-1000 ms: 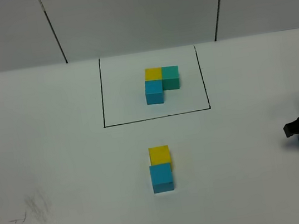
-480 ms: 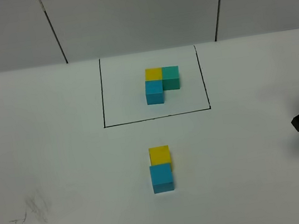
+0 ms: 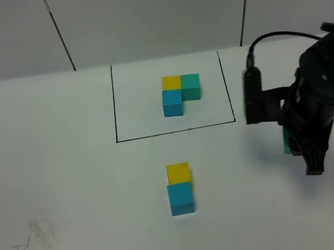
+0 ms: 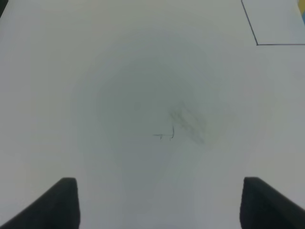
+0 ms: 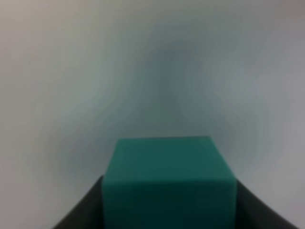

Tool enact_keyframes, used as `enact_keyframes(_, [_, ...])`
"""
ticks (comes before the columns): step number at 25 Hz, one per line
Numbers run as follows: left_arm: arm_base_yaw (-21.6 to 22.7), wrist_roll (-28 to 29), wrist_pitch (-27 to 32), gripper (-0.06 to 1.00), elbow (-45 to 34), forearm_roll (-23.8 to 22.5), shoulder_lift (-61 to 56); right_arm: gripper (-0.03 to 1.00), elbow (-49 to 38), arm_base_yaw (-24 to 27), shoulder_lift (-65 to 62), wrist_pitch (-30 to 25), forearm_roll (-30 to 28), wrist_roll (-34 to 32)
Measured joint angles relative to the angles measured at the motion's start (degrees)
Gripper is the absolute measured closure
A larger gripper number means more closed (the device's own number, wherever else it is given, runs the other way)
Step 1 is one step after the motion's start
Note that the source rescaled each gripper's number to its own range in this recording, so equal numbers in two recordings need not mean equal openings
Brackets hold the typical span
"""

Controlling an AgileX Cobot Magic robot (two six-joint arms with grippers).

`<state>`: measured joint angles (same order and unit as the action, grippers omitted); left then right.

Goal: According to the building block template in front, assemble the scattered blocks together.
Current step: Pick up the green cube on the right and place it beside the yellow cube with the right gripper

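Right, the right gripper (image 3: 295,143) is clamped on the teal-green cube (image 5: 169,183); the right wrist view shows it filling the space between both dark jaws. In the high view only a sliver of that cube peeks out beside the arm, right of centre, apparently lifted off the white table (image 3: 68,177).

Key relation: the target lies to the gripper's left in the high view. The yellow cube (image 3: 178,173) and sky-blue cube (image 3: 180,198) sit touching in a column at lower centre, yellow farther from the camera. The building block template (image 3: 180,93), inside its black-line frame (image 3: 113,101) at upper centre, puts teal-green to the right of yellow. So my read is the held cube has to travel left and land against yellow's right face, which is the side facing the right arm. The right arm is clearly the nearer one.

The left gripper (image 4: 157,202) hangs over bare table at lower left, jaws apart, holding nothing; only faint pencil scuffs (image 4: 186,124) beneath it.

No brands, labels or legible writing anywhere.
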<state>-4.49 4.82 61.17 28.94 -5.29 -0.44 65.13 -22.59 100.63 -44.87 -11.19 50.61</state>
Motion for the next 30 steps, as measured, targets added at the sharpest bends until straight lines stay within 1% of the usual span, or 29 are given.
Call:
enact_keyframes(3, [0.0, 0.0, 0.0, 0.43, 0.0, 0.0, 0.0, 0.95, 2.5, -2.5, 3.1, 1.2, 0.1, 1.7])
enact_keyframes(6, [0.0, 0.0, 0.0, 0.43, 0.0, 0.0, 0.0, 0.95, 6.6, -4.2, 6.2, 1.4, 2.6, 5.1])
enact_keyframes(8, [0.0, 0.0, 0.0, 0.43, 0.0, 0.0, 0.0, 0.95, 9.4, -4.8, 8.1, 0.6, 6.4, 9.1])
enact_keyframes(12, [0.0, 0.0, 0.0, 0.43, 0.0, 0.0, 0.0, 0.95, 15.3, -5.1, 11.1, -3.4, 17.7, 17.1])
enact_keyframes(15, [0.0, 0.0, 0.0, 0.43, 0.0, 0.0, 0.0, 0.95, 18.2, -5.1, 12.8, -6.0, 22.4, 19.5])
enact_keyframes(20, [0.0, 0.0, 0.0, 0.43, 0.0, 0.0, 0.0, 0.95, 18.8, -5.3, 14.0, -6.6, 24.0, 20.0])
enact_keyframes(26, [0.0, 0.0, 0.0, 0.43, 0.0, 0.0, 0.0, 0.95, 18.8, -6.4, 16.6, -3.7, 24.9, 19.6])
enact_keyframes(30, [0.0, 0.0, 0.0, 0.43, 0.0, 0.0, 0.0, 0.95, 18.8, -6.8, 18.0, -2.7, 25.0, 19.1])
